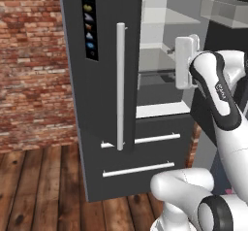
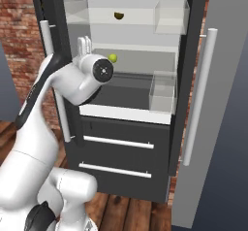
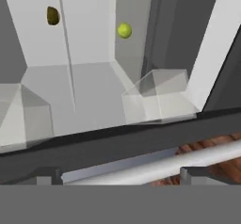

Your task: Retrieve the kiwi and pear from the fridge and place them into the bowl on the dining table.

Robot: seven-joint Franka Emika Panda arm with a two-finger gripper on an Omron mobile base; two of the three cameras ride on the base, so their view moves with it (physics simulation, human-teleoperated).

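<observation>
The fridge (image 1: 101,104) stands with both doors swung open, glass shelves showing inside. The kiwi (image 2: 118,15), a dark olive oval, lies on the upper shelf; the hand view has it at the top left (image 3: 52,16). One shelf lower rests the pear (image 2: 113,57), a small yellow-green ball just beyond my wrist, which the hand view shows farther right (image 3: 124,30). My gripper (image 3: 120,178) is open and empty in front of the fridge's opening, well short of both fruits. The bowl and the dining table are out of view.
Clear door bins (image 2: 163,91) (image 2: 170,16) hang on the inside at the right. Two drawers with white bar handles (image 2: 118,142) sit below the compartment. The open right door (image 2: 213,128) and left door flank my arm. A brick wall (image 1: 29,55) and wooden floor (image 1: 43,191) lie to the left.
</observation>
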